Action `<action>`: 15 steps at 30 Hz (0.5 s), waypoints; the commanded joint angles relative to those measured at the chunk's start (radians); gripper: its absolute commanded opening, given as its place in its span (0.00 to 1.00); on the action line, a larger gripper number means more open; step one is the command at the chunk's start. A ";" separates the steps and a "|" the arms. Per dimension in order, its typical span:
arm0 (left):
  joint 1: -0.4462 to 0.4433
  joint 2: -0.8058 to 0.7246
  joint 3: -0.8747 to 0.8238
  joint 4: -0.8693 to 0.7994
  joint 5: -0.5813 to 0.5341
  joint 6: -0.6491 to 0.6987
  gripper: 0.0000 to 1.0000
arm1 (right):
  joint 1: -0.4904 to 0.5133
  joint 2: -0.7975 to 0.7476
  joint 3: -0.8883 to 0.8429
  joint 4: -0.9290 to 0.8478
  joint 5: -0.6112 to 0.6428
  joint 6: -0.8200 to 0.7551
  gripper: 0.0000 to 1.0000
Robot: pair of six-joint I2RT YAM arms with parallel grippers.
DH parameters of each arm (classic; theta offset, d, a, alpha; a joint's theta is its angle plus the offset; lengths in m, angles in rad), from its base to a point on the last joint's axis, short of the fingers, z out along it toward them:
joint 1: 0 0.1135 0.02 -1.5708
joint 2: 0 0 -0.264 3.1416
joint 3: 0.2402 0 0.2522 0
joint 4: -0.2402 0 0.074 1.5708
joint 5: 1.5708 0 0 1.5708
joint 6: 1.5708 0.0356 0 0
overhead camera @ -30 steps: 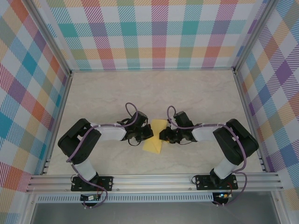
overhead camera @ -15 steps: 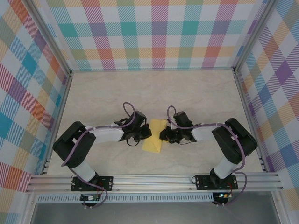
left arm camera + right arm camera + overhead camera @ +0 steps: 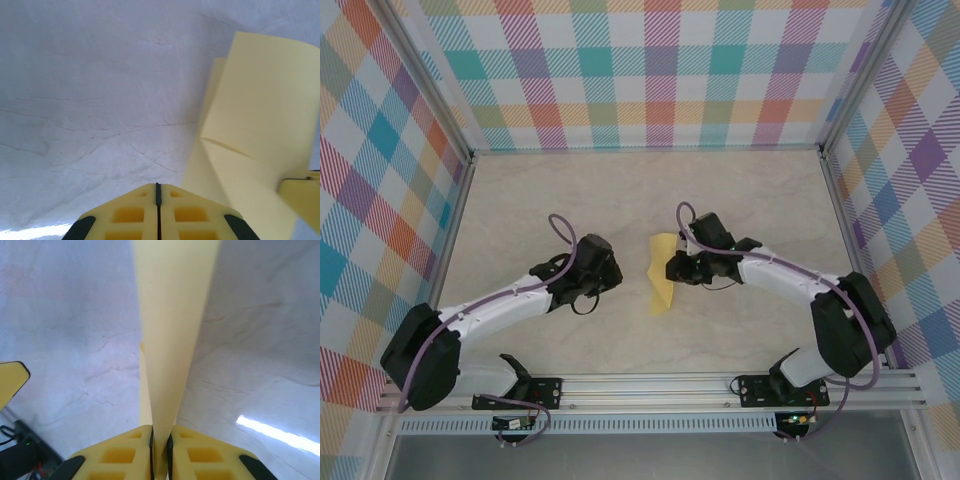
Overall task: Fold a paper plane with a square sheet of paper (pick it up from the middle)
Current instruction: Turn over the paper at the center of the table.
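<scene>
Your right gripper point(image 3: 160, 434) is pinching the paper point(image 3: 172, 315). Its two fingers are pressed onto the long right edge of the folded sheet, with only the paper's thickness between them. In the right wrist view the paper runs straight away from the fingers as a narrow, edge-on yellow strip, wider at the far end.

From the top camera you see the paper as a slim folded shape near the middle of the table point(image 3: 750, 200). It sits just left of the right gripper's tip, in the gap between the two arms. Its long axis runs near to far, with the near end tapering to a point. You can't tell whether that near tip touches the table or hangs clear.

Your left gripper point(image 3: 157, 189) is pressed together with nothing in it; only a thin seam shows between the fingers. It points at the paper from the left, close to it but not touching, raised over bare table. In the left wrist view the paper stands to the right with a crease across its layers. One yellow right-gripper finger point(image 3: 300, 196) clamps its lower right edge.

The left arm stretches low and long from its base, and the right arm is bent at the elbow.
</scene>
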 commanded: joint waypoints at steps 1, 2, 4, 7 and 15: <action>0.022 -0.069 -0.022 -0.127 -0.097 0.012 0.07 | 0.008 -0.053 0.149 -0.398 0.274 -0.153 0.16; 0.028 -0.090 -0.026 -0.140 -0.106 0.011 0.08 | 0.007 -0.060 0.191 -0.475 0.335 -0.172 0.17; 0.039 -0.123 -0.040 -0.157 -0.123 0.009 0.09 | 0.010 -0.054 0.261 -0.591 0.438 -0.200 0.18; 0.064 -0.163 -0.050 -0.193 -0.144 -0.005 0.10 | 0.039 0.003 0.370 -0.752 0.618 -0.221 0.18; 0.127 -0.251 -0.075 -0.271 -0.194 -0.050 0.11 | 0.188 0.264 0.532 -0.871 0.759 -0.164 0.18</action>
